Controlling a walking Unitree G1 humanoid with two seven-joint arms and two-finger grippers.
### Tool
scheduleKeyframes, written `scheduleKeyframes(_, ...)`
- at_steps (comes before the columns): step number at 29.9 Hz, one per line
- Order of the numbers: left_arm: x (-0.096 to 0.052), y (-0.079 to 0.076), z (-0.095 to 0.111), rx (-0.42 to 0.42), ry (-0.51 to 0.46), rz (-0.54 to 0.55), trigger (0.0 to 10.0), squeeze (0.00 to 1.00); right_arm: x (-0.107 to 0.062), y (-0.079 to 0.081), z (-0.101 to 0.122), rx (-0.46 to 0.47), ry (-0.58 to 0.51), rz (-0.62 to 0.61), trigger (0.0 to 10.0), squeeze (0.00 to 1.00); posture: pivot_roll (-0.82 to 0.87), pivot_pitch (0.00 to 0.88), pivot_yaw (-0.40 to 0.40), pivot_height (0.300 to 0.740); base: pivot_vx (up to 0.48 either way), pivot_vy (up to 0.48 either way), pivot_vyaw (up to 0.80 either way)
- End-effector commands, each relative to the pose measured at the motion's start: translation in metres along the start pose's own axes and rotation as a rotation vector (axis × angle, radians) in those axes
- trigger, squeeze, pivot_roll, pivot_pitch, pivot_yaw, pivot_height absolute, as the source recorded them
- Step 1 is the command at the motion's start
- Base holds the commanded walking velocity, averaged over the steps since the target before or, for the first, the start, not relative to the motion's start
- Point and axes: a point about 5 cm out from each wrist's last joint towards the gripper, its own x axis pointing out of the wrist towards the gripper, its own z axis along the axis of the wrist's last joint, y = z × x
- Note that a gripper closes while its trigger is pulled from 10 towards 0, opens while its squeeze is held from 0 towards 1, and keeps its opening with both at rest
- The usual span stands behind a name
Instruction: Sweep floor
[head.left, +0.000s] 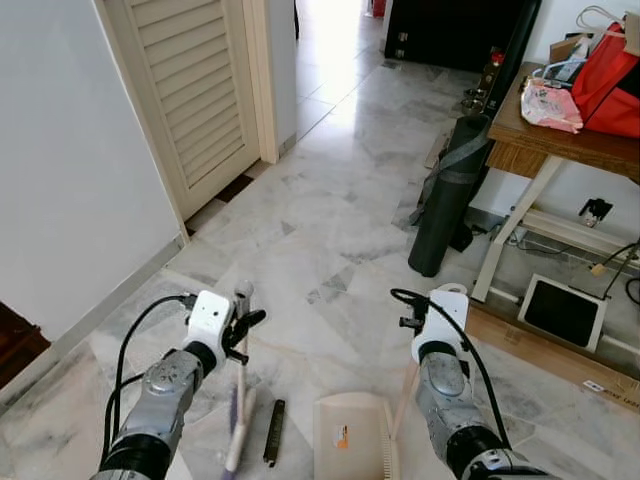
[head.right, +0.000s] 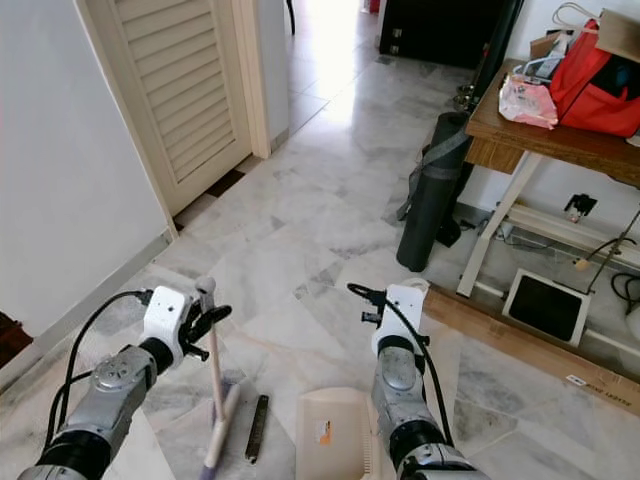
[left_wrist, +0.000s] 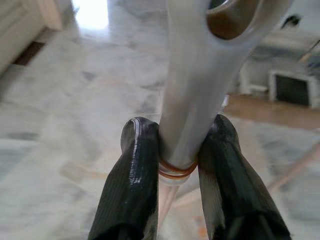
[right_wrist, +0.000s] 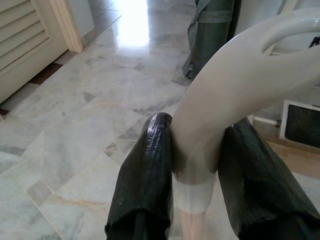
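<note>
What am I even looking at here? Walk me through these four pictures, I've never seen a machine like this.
A humanoid robot is looking down at its own two silver arms over a marble floor. The two wide pictures come from cameras in its head. The two close-ups come from cameras on its wrists, looking along the black fingers. The left gripper is clamped on a broom handle; the right gripper is clamped on the dustpan handle. The cream dustpan sits on the floor between the arms, with a small dark object lying beside it. Ahead are a louvred door, a rolled dark mat and a wooden table carrying a red bag.
</note>
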Motion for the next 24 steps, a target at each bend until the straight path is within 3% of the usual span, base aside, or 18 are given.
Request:
scheduleKeyframes(1,0.002,-0.006,0.000,-0.115,-0.003,-0.065,10.0,0.00,-0.004,0.002,-0.012,-0.003,0.069,0.016,10.0,0.00,0.05,0.051,-0.017,0.740,0.000,0.000,0.00)
scheduleKeyframes(6,0.001,-0.008,0.009,-0.257,-0.039,-0.154,10.0,0.00,-0.002,0.002,-0.010,-0.004,0.072,0.021,10.0,0.00,0.05,0.049,-0.024,0.740,0.000,0.000,0.00)
scheduleKeyframes(12,0.000,0.000,0.026,-0.312,-0.136,-0.132,10.0,0.00,-0.001,0.002,-0.008,-0.004,0.069,0.028,10.0,0.00,0.05,0.045,-0.031,0.740,0.000,0.000,0.00)
scheduleKeyframes(15,-0.001,0.007,0.036,-0.261,-0.182,-0.074,10.0,0.00,0.000,0.002,-0.007,-0.003,0.065,0.028,10.0,0.00,0.05,0.041,-0.032,0.740,0.000,0.000,0.00)
scheduleKeyframes(18,-0.006,0.014,0.056,-0.132,-0.259,0.029,10.0,0.00,0.001,0.001,-0.003,0.006,0.050,0.027,10.0,0.00,0.05,0.037,-0.033,0.740,0.000,0.000,0.00)
scheduleKeyframes(23,-0.015,0.014,0.075,-0.021,-0.337,0.097,10.0,0.00,0.003,-0.001,0.002,0.030,0.024,0.026,10.0,0.00,0.05,0.032,-0.033,0.740,0.000,0.000,0.00)
scheduleKeyframes(24,-0.020,0.015,0.083,0.037,-0.372,0.141,10.0,0.00,0.004,-0.003,0.005,0.035,0.004,0.023,10.0,0.00,0.05,0.028,-0.033,0.740,0.000,0.000,0.00)
